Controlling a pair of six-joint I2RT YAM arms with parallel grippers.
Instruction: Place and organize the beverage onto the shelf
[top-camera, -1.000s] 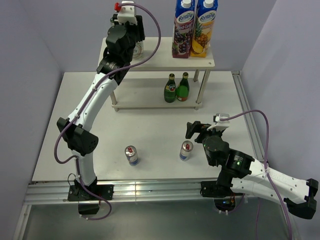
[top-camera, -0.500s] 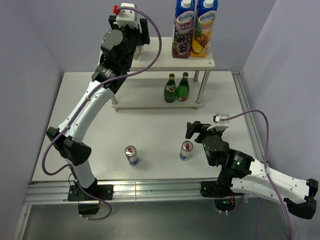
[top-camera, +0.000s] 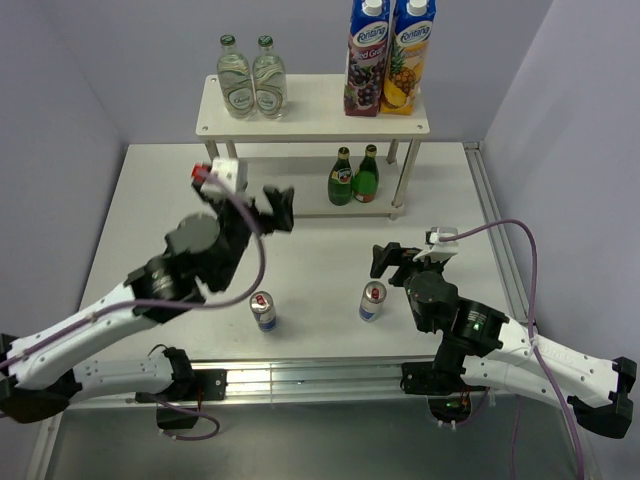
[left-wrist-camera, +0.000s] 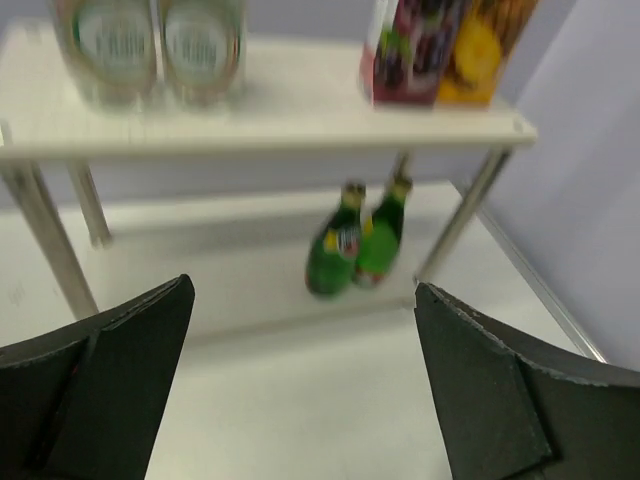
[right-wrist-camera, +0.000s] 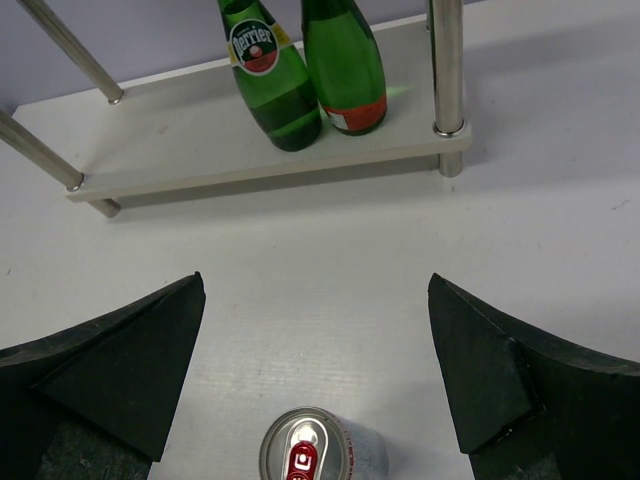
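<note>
Two clear bottles stand side by side at the left end of the shelf top, and two cartons stand together at its right end. Two green bottles stand upright, close together, on the lower board toward its right side, near the front right leg. Both cans are off the shelf, upright on the surface: the left can and the right can are well apart, in front of the shelf. The left gripper hangs in front of the shelf, jaws wide apart and holding nothing, facing the green bottles. The right gripper is held well above the surface, higher than the right can, jaws spread wide with nothing in them; in its wrist view the can top lies between the fingers near the bottom edge
</note>
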